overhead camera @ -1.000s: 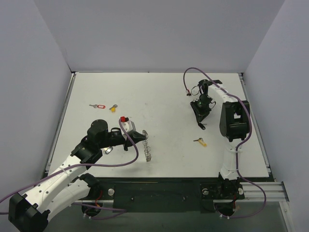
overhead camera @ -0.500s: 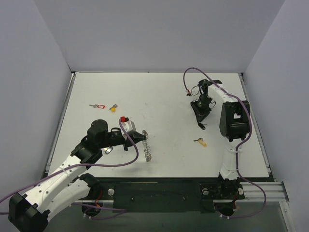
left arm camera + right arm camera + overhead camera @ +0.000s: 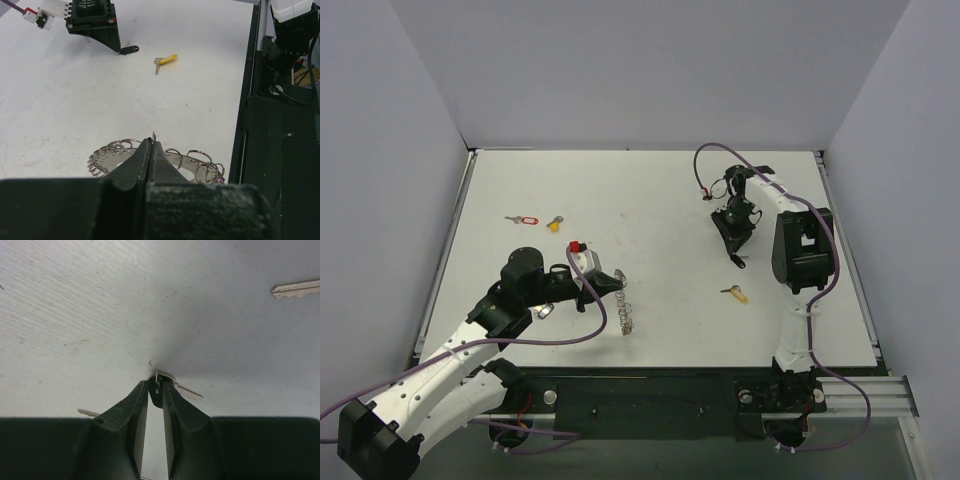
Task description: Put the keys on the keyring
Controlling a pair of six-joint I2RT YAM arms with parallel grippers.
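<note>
– On the table (image 3: 650, 190), out at about ten o'clock, what do we have first?

– We see two keys lying flat and close together. One is the red key (image 3: 525, 219), and just at its three o'clock is the yellow key (image 3: 554, 224). Both are well apart from the grippers.

– And moving right, toward seven o'clock?

– We find the left gripper (image 3: 151, 146) there. Its fingers are pressed together with no gap, and a thin end of wire pokes up between the tips. They are pinching the keyring (image 3: 627, 316), which hangs at their five o'clock. From above it shows edge-on, like a short silvery spiral. From the wrist we see its loops fanned out to both sides of the tips, over the white surface. We cannot tell whether its lower edge touches the table.

– Where are the other keys?

– Farther right, at about four o'clock, the orange-yellow key (image 3: 736, 294) lies alone, well apart from the keyring. At its twelve o'clock we see the right gripper (image 3: 156, 382), pointing down at the table's three o'clock.

– Are its fingers apart?

– Only narrowly. We see them closed on something dark at the tips, with a small wire loop just above it. The left wrist camera shows the black key (image 3: 129, 49) sticking out at that spot, low against the table.
</note>
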